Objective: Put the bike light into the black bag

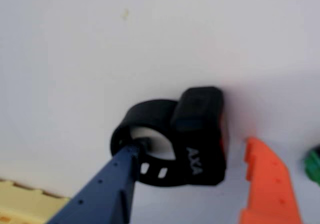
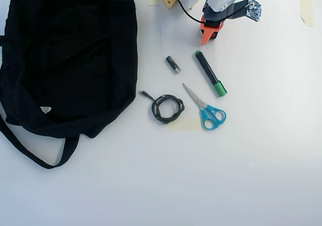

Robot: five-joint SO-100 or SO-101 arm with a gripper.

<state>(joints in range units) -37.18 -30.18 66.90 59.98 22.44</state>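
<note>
In the wrist view the bike light (image 1: 200,134) lies on the white table, black with "AXA" lettering, a thin red edge on its right side and a black loop strap (image 1: 145,116). My gripper (image 1: 192,146) is open and straddles it. The blue finger (image 1: 107,189) touches the strap on the left. The orange finger (image 1: 267,184) stands a small gap away on the right. In the overhead view the gripper (image 2: 211,32) is at the top centre and the arm hides the light. The black bag (image 2: 70,50) fills the left side, well away from the gripper.
A black-and-green marker (image 2: 210,74), blue-handled scissors (image 2: 206,110), a coiled black cable (image 2: 167,108) and a small black-and-silver cylinder (image 2: 173,64) lie to the right of the bag. The marker's green end (image 1: 314,166) shows at the wrist view's right edge. The bag's strap (image 2: 35,153) trails lower left.
</note>
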